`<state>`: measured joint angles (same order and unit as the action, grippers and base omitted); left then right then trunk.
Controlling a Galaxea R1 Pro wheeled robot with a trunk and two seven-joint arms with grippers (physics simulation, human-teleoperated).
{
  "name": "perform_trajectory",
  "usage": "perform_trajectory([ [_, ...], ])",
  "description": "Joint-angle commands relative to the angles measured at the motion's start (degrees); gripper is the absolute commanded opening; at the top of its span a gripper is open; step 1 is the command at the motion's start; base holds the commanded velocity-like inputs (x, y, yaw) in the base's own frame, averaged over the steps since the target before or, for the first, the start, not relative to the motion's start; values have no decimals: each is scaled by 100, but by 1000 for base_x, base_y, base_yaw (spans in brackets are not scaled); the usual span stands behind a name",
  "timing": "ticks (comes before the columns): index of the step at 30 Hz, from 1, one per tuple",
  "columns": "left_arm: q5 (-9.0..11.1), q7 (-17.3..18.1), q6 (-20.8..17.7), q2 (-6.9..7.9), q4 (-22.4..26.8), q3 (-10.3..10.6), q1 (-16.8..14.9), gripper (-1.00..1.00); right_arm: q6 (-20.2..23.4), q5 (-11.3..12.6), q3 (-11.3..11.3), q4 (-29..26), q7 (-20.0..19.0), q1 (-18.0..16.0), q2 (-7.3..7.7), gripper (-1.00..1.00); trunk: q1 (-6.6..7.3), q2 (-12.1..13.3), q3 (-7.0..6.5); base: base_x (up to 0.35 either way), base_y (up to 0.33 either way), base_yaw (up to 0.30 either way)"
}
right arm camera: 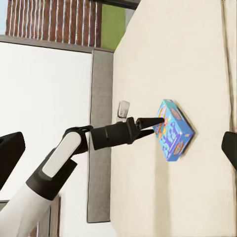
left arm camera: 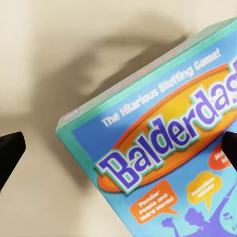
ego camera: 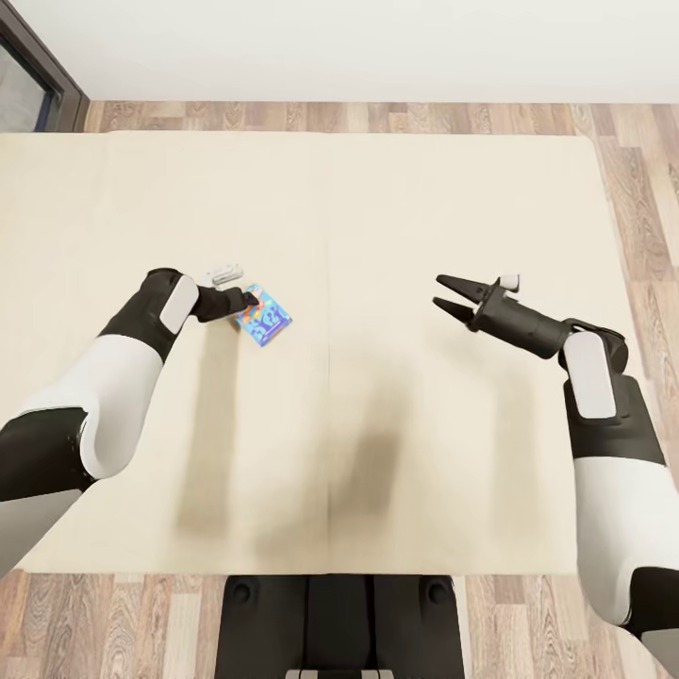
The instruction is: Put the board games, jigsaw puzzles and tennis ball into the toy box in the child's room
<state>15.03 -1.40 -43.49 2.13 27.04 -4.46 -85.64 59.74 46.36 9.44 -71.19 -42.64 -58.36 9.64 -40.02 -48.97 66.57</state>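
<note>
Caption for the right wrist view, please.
Left hand reaches the small blue board game lying on the beige bed.

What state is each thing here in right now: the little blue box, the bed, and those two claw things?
Blue board game: lying flat on the bed, cover up.
Bed: plain beige mattress, bearing the game.
Left end effector: open, fingertips at the game's edge.
Right end effector: open, holding nothing, above the mattress.

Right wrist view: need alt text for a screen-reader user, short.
The left arm's claw reaches across the beige bed, its fingertips at the edge of a small blue board game box lying flat on the mattress. Behind the arm are the grey headboard and a white wall; the right claw's dark fingertips frame the picture's edges.
</note>
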Motion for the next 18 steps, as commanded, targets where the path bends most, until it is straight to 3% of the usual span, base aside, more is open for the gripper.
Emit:
perform_trajectory([
  [1,-88,-12,-28,0,-3,-23,3,100,26,-22,7,43,-11,-22,16,100,-4,-2,6,0,0,0],
  [18,-96,-18,-20,-11,58,-20,4,100,26,-80,4,87,102,-43,-33,100,-4,-2,12,0,0,0],
])
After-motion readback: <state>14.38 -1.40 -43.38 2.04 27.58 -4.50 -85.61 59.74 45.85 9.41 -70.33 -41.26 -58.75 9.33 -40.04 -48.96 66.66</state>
